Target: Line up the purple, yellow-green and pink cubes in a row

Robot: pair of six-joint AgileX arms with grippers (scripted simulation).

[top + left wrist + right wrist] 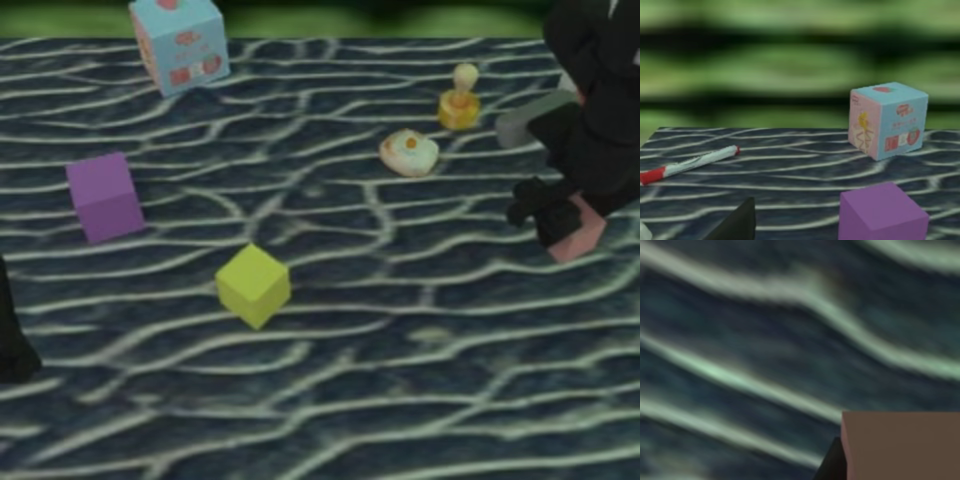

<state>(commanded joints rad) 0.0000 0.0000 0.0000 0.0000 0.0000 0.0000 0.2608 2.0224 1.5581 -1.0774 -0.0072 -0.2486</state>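
- Top view: the purple cube (104,197) is seen at the table's (420,380) left and the yellow-green cube (253,285) near the middle, well apart and not yet in a row. At the right edge the pink cube (579,233) is pinched by the right end effector (556,215).
- Left wrist view: the purple cube is shown close by, so the left arm is judged parked; whether its end effector is spread cannot be told.
- Right wrist view: the pink cube fills one corner, with the table blurred beyond; all three placements are judged still to be made.

The plain purple cube (104,197), yellow-green cube (253,285) and pale pink cube (578,233) in my right gripper (556,213) looked matt and smooth; the light-blue printed box (178,42) resembled smooth cardboard.
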